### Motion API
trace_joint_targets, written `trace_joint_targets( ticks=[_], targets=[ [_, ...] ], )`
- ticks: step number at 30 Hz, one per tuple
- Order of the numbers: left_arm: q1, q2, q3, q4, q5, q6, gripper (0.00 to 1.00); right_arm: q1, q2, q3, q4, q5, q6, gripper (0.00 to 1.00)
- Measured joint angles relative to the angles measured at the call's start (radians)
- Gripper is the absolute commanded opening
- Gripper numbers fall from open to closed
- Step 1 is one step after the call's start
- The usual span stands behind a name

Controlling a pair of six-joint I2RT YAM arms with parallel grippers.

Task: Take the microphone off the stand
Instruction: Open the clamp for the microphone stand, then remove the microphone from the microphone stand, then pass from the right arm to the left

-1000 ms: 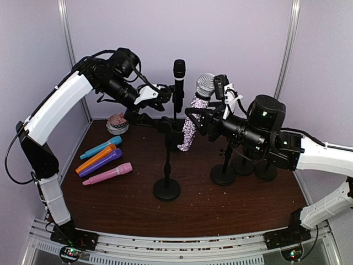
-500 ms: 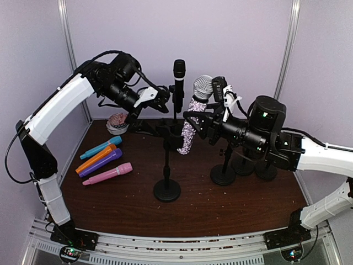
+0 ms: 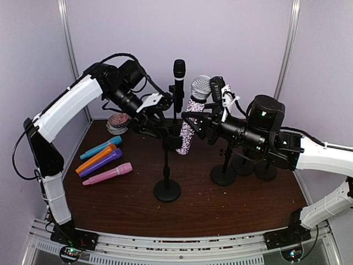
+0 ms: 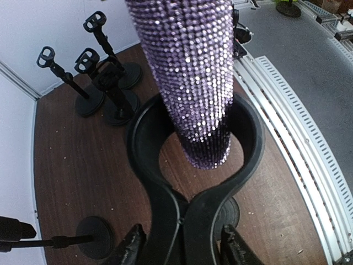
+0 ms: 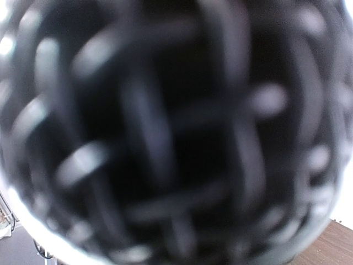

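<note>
Rhinestone-lilac microphone point(image 3: 186, 128), silver mesh head up, grasped just below the head by the clenched right gripper point(image 3: 194, 117). Its tail hangs in the ring of the black clip point(image 4: 144, 138) and, judged from the left wrist view, is not yet clear of it. The left gripper point(image 4: 182, 251) is closing on the clip's stem atop the stand point(image 3: 166, 189). Over the last second the microphone has swung more upright and the left arm has dropped toward the clip — extraction is under way, unfinished.

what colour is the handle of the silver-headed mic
Handle: glittery lilac studs, best in left wrist view.
</note>
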Motion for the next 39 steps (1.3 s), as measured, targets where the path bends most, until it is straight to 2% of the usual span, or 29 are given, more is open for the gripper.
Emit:
trace_joint_targets(
  ticks=[4, 7, 12, 13, 16, 18, 19, 23, 28, 34, 39],
  targets=[
    [0.000, 0.002, 0.007, -0.024, 0.013, -0.013, 0.15, 0.001, 0.000, 0.001, -0.006, -0.012, -0.002, 0.23],
    [0.000, 0.002, 0.008, -0.024, 0.014, -0.015, 0.14, 0.001, -0.002, 0.002, -0.011, -0.016, -0.003, 0.23],
    [0.000, 0.002, 0.009, -0.023, 0.011, -0.021, 0.21, 0.002, -0.023, 0.002, -0.047, -0.013, -0.010, 0.23],
    [-0.001, 0.002, 0.010, -0.024, 0.008, -0.024, 0.25, 0.002, -0.033, 0.001, -0.062, -0.008, -0.014, 0.23],
    [0.000, 0.002, 0.011, -0.023, -0.002, -0.038, 0.68, 0.002, -0.091, -0.001, -0.113, 0.016, -0.026, 0.23],
    [0.000, 0.002, 0.011, -0.021, -0.009, -0.050, 0.91, 0.002, -0.147, -0.003, -0.137, 0.031, -0.028, 0.23],
    [-0.002, 0.003, 0.011, -0.011, -0.019, -0.058, 0.97, 0.002, -0.167, -0.003, -0.142, 0.034, -0.027, 0.23],
    [-0.002, 0.003, 0.011, 0.052, -0.051, -0.110, 0.98, 0.002, -0.235, -0.003, -0.138, 0.045, -0.017, 0.23],
    [-0.002, -0.018, 0.010, 0.107, -0.070, -0.204, 0.98, 0.005, -0.205, -0.003, -0.113, 0.037, 0.023, 0.22],
    [-0.002, -0.154, -0.035, 0.131, -0.034, -0.325, 0.97, 0.044, -0.066, 0.032, -0.052, 0.029, 0.064, 0.21],
    [-0.002, -0.309, -0.151, 0.153, 0.048, -0.405, 0.89, 0.090, 0.102, 0.143, 0.018, 0.029, 0.077, 0.20]
  ],
)
